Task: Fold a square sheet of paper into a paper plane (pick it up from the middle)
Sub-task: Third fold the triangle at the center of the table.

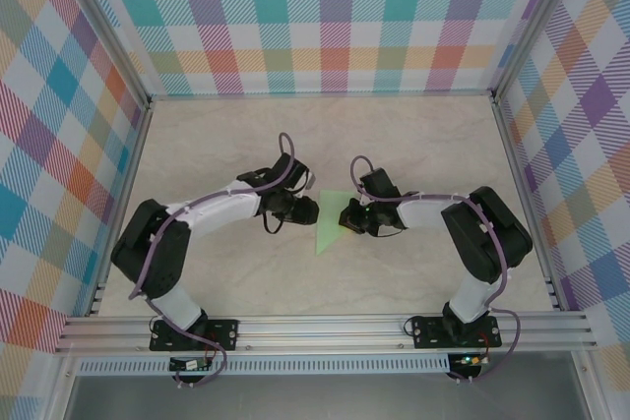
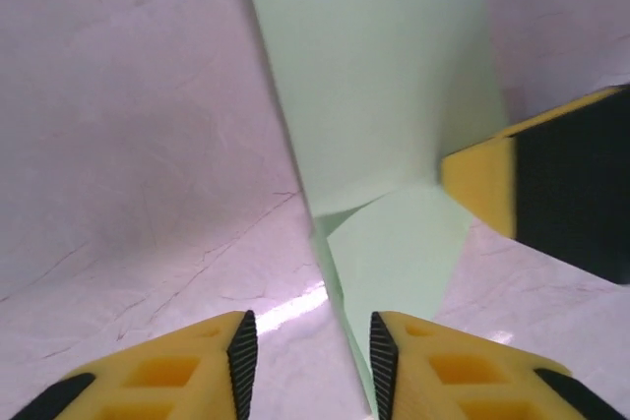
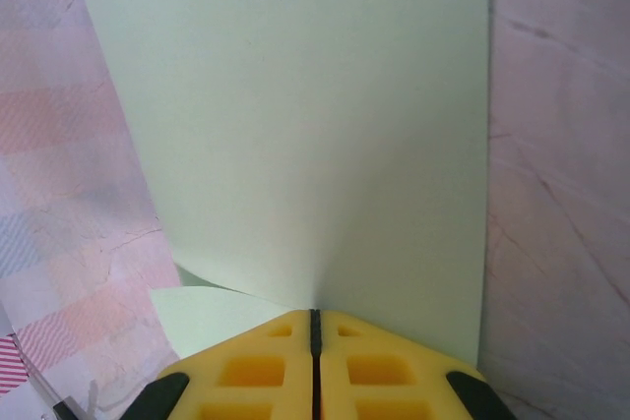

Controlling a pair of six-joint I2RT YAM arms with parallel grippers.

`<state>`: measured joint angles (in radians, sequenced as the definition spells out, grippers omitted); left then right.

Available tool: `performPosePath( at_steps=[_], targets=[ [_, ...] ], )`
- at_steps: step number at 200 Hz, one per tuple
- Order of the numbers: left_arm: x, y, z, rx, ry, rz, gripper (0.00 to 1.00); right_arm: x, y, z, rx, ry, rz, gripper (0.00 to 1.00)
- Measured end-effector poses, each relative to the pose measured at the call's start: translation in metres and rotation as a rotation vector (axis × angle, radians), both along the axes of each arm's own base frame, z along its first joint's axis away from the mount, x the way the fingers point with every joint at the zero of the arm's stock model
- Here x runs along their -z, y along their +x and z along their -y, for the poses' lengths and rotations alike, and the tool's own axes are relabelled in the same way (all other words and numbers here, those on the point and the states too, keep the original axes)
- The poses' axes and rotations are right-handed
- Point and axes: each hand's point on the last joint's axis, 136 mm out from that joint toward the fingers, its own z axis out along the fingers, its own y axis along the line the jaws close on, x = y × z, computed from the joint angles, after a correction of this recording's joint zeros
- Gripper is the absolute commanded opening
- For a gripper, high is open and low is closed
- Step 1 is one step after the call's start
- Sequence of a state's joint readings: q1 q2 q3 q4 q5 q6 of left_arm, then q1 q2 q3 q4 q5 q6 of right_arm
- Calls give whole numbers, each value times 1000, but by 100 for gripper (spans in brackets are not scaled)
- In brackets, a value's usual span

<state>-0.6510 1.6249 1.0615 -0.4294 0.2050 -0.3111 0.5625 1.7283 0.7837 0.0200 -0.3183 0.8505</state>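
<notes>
Left jaws: yellow moulded plastic with hollow pockets, lined with black ribbed pads (image 2: pixel 243 356). They stand apart over bare counter, and the sheet's lower edge runs down beside one pad; I cannot tell if it touches.
Right jaws: the same yellow plastic, pressed together to a thin seam and pressing down on top of the sheet, by the fold.
Sheet (image 3: pixel 315 145): thin pale green paper, plain, matte and smooth. It rises from the right jaws as a broad flat panel with straight sides, and a smaller curved flap bends out beneath it. From above it reads as a pointed triangle in mid-counter, between the two sets of jaws.
Counter (image 2: pixel 128 145): pale beige and stone-like, with fine dark veins and a slight sheen.
Arms: white links, black joints and looping purple cables. The left arm (image 1: pixel 212 213) and right arm (image 1: pixel 443 209) bend inward toward the sheet.
Walls (image 1: pixel 335 7): flat panels printed in pastel plaid, framed by aluminium rails.
</notes>
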Motion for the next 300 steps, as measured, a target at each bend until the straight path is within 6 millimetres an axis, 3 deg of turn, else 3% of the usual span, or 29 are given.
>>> performPosePath(
  at_steps=[21,43,91,148,192,225,300],
  targets=[
    [-21,-12,11,-10,-125,-24,19,0,0,0,1,-5,-2,9],
    [-24,-23,28,-5,-235,-95,15,0,0,0,2,-8,-3,9],
    [14,-43,52,11,-300,-258,14,0,0,0,2,-10,-6,8],
    [40,-46,67,37,-324,-313,14,0,0,1,3,-17,-14,8],
    [64,-59,60,57,-280,-367,13,0,0,1,2,-23,-16,8],
    [65,-63,54,74,-268,-344,13,0,0,2,2,-24,-17,8],
    [67,-87,17,39,-194,-331,13,1,-1,2,-3,-33,-16,8]
  ],
)
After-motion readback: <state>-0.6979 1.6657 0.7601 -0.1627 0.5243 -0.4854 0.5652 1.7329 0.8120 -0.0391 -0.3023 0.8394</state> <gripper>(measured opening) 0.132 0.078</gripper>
